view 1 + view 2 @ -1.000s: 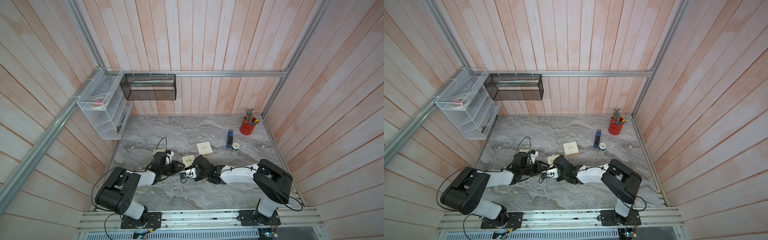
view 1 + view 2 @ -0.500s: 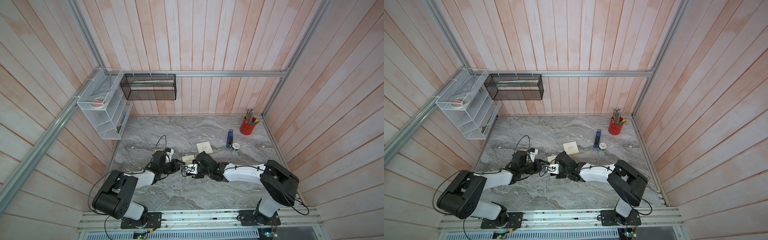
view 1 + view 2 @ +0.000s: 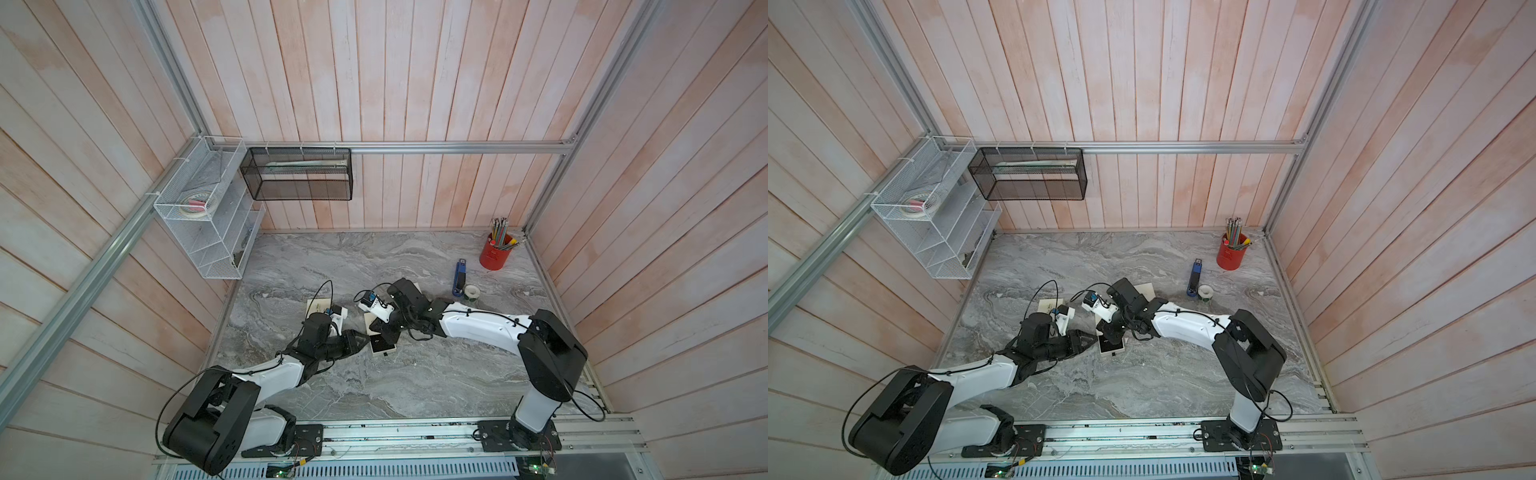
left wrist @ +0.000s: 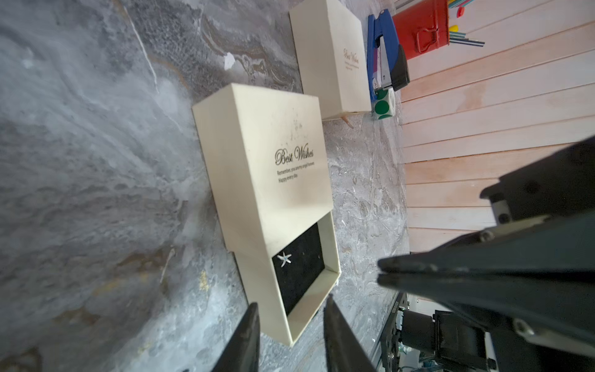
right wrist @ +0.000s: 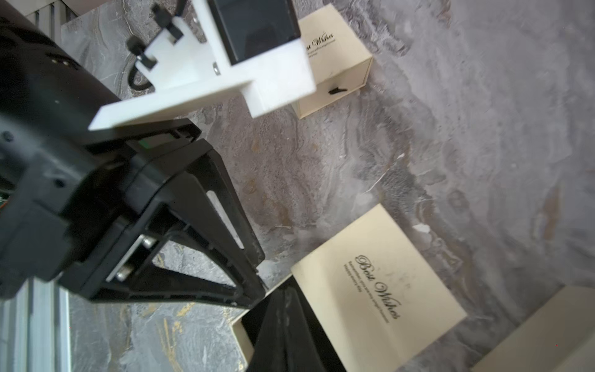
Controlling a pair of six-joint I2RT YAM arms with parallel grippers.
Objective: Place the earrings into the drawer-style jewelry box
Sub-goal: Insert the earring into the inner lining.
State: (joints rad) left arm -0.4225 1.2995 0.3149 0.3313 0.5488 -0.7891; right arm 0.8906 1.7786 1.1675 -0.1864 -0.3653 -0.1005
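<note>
The cream drawer-style jewelry box (image 4: 267, 154) lies on the marble with its drawer (image 3: 382, 348) (image 3: 1111, 347) pulled out. One silver starfish earring (image 4: 285, 258) rests on the drawer's black pad. My left gripper (image 4: 291, 301) (image 3: 365, 340) is low beside the drawer. Its jaws stand a little apart, astride the drawer's near corner. My right gripper (image 4: 380, 273) (image 5: 285, 299) hovers over the drawer's pad, shut, with nothing visible between its tips. In both top views the right wrist covers most of the box sleeve (image 3: 1098, 320).
A second closed cream box (image 5: 335, 64) (image 3: 318, 307) lies behind my left arm, and a third (image 4: 335, 58) lies under my right arm. A blue stapler (image 3: 459, 278), a sticker roll (image 3: 471, 292) and a red pencil cup (image 3: 494, 257) stand back right. Wire racks (image 3: 203, 232) hang on the left wall.
My right gripper has gone from partly open to shut, and its wrist has shifted toward the back of the table. The left gripper has barely moved.
</note>
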